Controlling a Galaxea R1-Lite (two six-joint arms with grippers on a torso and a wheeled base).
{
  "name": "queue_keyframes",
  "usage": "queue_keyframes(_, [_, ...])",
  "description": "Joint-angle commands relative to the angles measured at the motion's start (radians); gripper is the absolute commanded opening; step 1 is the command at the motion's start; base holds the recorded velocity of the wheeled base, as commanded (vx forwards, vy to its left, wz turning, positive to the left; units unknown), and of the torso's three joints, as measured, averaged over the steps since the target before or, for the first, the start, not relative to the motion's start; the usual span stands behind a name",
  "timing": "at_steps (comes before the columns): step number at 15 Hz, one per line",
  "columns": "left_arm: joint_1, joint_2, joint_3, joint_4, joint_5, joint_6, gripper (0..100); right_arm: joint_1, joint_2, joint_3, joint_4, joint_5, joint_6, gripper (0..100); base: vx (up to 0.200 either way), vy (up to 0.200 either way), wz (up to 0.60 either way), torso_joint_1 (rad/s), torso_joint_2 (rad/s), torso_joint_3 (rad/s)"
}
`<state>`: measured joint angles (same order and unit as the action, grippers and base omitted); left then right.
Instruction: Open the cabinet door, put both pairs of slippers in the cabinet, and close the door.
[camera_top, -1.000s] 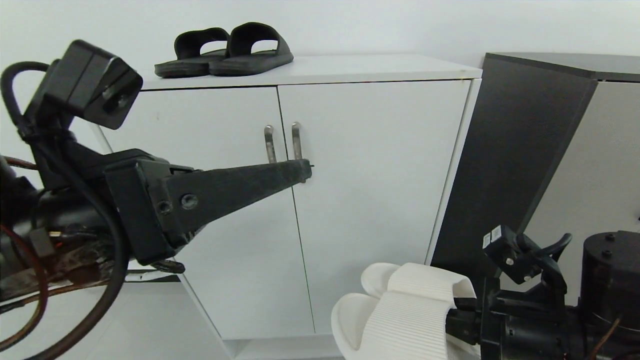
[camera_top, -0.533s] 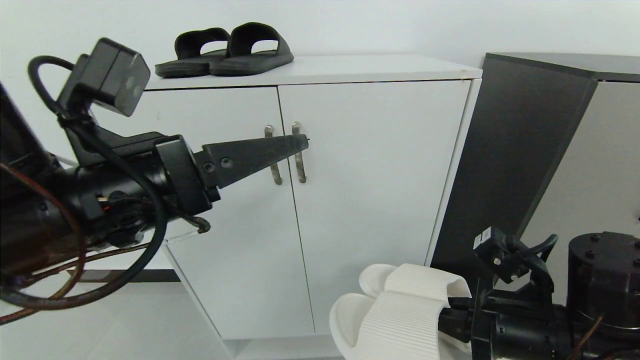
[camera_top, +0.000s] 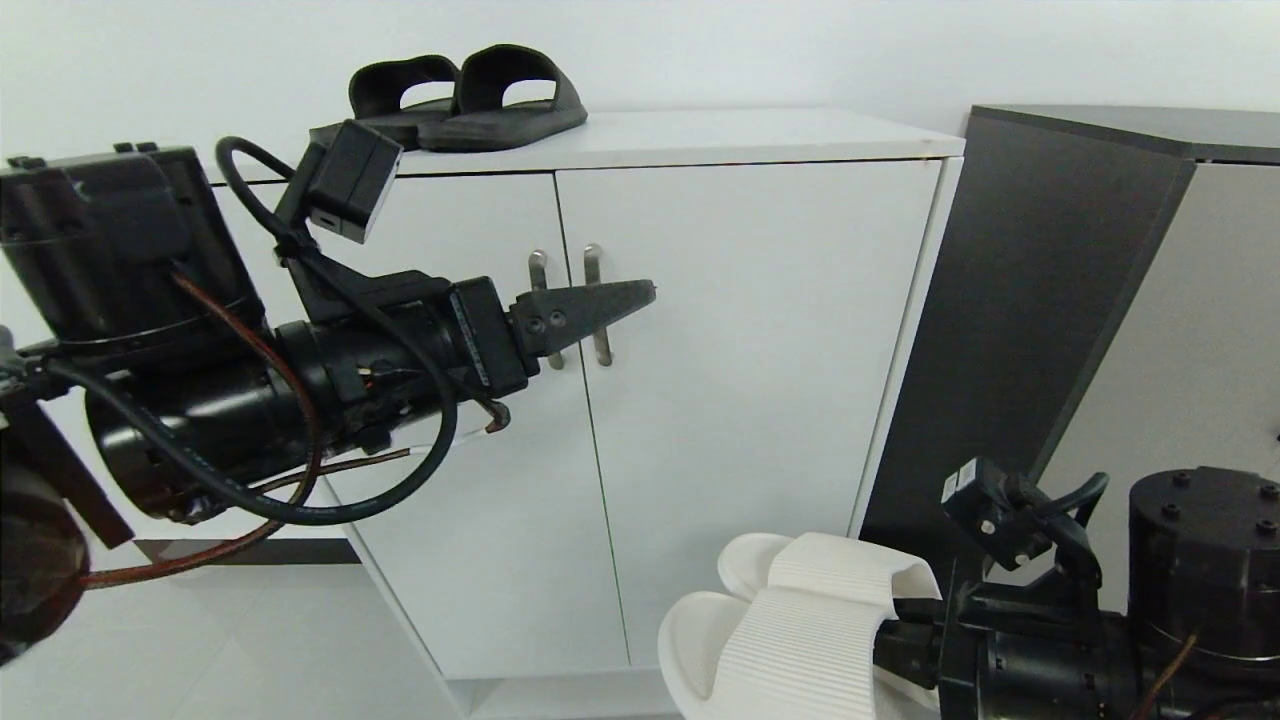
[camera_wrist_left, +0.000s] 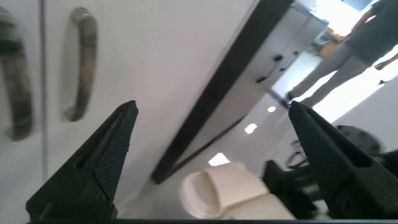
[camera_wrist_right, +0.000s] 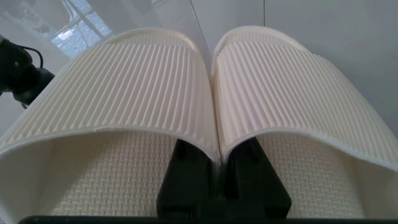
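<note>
Left gripper (camera_top: 645, 292): jaws wide, empty, tips just past the right-hand door handle (camera_top: 592, 262). Both upright handles sit outside the gap, to the robot's left of it; left arm is nearest. Cabinet (camera_top: 760, 330) doors shut. Right gripper (camera_wrist_right: 224, 180), low, clamps white slippers (camera_top: 800, 610). Black slippers (camera_top: 455, 100) lie on cabinet top.

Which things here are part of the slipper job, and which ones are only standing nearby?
Belong to the job: white cabinet; its door handles; black slippers on top of it; white slippers held by the right gripper; left gripper with open jaws near the handles.
Just nearby: dark cabinet on the right.
</note>
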<state>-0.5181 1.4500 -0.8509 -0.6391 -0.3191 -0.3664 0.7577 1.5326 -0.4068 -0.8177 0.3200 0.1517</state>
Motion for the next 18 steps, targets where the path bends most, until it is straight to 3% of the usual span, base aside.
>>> queue_keyframes(1, [0.026,0.041,-0.008,-0.002,0.029,0.03,100,0.0,0.0,0.0,0.0,0.001,-0.001,0,0.0,0.0,0.0,0.0,0.0,0.0])
queue_keyframes(5, [0.061,0.082,-0.045,-0.002,0.031,0.03,100,0.0,0.0,0.002,0.0,0.001,-0.001,0,0.0,0.0,0.0,0.0,0.0,0.0])
queue_keyframes(18, [0.052,0.179,-0.119,-0.005,0.002,0.027,100,0.0,0.008,0.0,0.0,0.004,-0.001,0,0.0,0.0,0.0,0.0,0.0,0.0])
